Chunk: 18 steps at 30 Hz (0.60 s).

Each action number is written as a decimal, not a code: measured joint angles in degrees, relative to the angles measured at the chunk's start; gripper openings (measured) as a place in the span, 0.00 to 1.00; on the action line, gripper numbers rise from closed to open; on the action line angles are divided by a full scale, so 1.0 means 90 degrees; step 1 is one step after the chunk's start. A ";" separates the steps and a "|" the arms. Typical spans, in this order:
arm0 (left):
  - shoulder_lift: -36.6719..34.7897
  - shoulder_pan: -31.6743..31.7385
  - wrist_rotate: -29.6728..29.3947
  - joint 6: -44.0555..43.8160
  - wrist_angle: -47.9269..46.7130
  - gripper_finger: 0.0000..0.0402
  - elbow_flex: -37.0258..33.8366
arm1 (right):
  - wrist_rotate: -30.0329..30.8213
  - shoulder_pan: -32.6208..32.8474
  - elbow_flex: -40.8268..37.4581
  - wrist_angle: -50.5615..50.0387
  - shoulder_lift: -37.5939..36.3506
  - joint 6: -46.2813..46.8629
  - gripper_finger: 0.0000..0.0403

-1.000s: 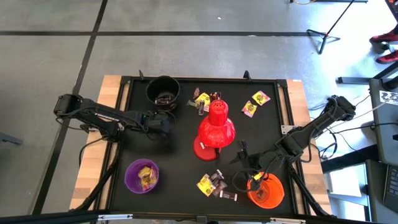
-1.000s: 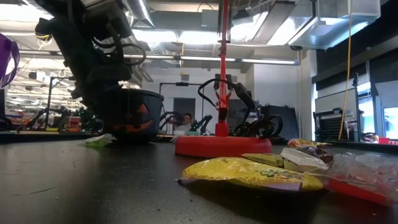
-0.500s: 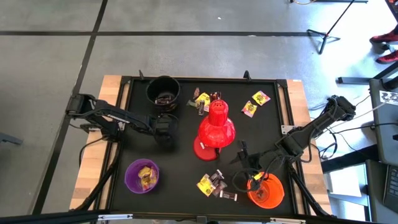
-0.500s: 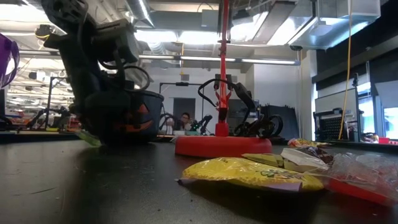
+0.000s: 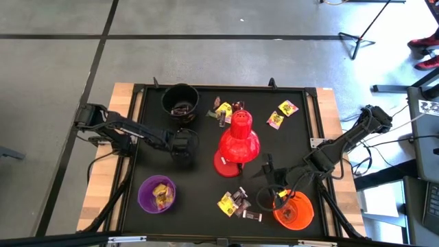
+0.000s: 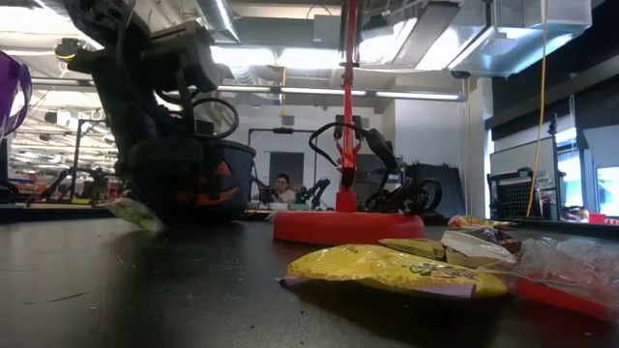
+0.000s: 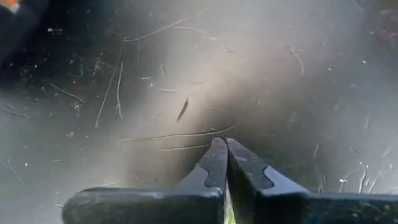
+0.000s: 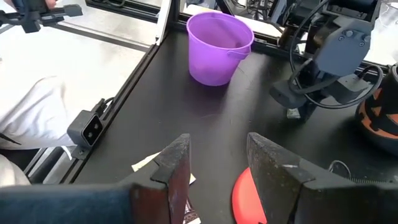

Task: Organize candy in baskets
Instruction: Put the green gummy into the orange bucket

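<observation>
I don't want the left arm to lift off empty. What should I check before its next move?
1. Left hand shut, down at the mat: ok.
2. Candy actually in its grip: cannot tell; a pale wrapper lies right at its tip.
3. Black bucket upright and close by: ok.
4. Red lamp apart from the left hand: ok.
5. Right hand open, waiting by the orange bucket, away from the left arm: ok.
</observation>
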 joint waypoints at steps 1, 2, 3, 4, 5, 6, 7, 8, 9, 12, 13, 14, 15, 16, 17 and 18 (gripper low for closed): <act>0.0002 -0.0032 -0.0053 0.0014 0.0004 0.00 0.0000 | 0.0000 0.0000 0.0000 -0.0002 0.0000 0.0000 0.38; 0.0001 -0.0060 -0.0091 0.0015 0.0007 0.00 0.0000 | 0.0000 0.0000 0.0000 -0.0002 0.0000 0.0000 0.38; -0.0013 -0.0085 -0.0106 0.0016 0.0012 0.00 0.0000 | 0.0000 0.0000 0.0000 -0.0002 0.0000 0.0000 0.38; -0.0035 -0.0108 -0.0103 0.0015 0.0028 0.00 0.0000 | 0.0000 0.0000 0.0000 -0.0002 0.0000 -0.0002 0.38; -0.0044 -0.0135 -0.0073 0.0015 0.0076 0.00 0.0000 | 0.0000 0.0000 0.0000 -0.0002 0.0000 -0.0001 0.38; -0.0044 -0.0176 -0.0063 0.0015 0.0152 0.00 0.0000 | 0.0002 0.0000 0.0000 -0.0002 0.0000 -0.0002 0.38; -0.0077 -0.0217 -0.0063 0.0017 0.0191 0.00 0.0000 | 0.0000 0.0000 0.0000 -0.0002 0.0000 -0.0002 0.38; -0.0128 -0.0259 -0.0072 0.0017 0.0208 0.00 0.0000 | 0.0000 0.0000 0.0000 -0.0005 0.0000 -0.0002 0.38; -0.0159 -0.0304 -0.0120 0.0017 0.0274 0.00 0.0009 | 0.0000 0.0000 0.0000 -0.0007 0.0000 -0.0002 0.38; -0.0281 -0.0458 -0.0344 0.0020 0.0262 0.00 0.0100 | 0.0000 0.0000 0.0000 -0.0011 0.0000 -0.0002 0.38; -0.0342 -0.0513 -0.0414 0.0047 0.0249 0.00 0.0171 | 0.0001 0.0000 0.0000 -0.0010 0.0000 -0.0002 0.38; -0.0384 -0.0564 -0.0459 0.0093 0.0302 0.00 0.0266 | 0.0000 0.0000 0.0000 -0.0010 0.0000 -0.0002 0.38; -0.0430 -0.0618 -0.0486 0.0159 0.0341 0.00 0.0350 | 0.0002 0.0000 -0.0002 -0.0012 0.0000 -0.0004 0.38; -0.0476 -0.0684 -0.0511 0.0223 0.0292 0.00 0.0429 | 0.0000 0.0000 -0.0002 -0.0008 0.0000 -0.0005 0.38; -0.0498 -0.0737 -0.0557 0.0300 0.0243 0.00 0.0545 | 0.0002 0.0000 -0.0002 -0.0005 0.0000 -0.0003 0.38; -0.0503 -0.0792 -0.0632 0.0386 0.0268 0.00 0.0692 | 0.0005 0.0000 -0.0002 -0.0006 0.0000 -0.0003 0.38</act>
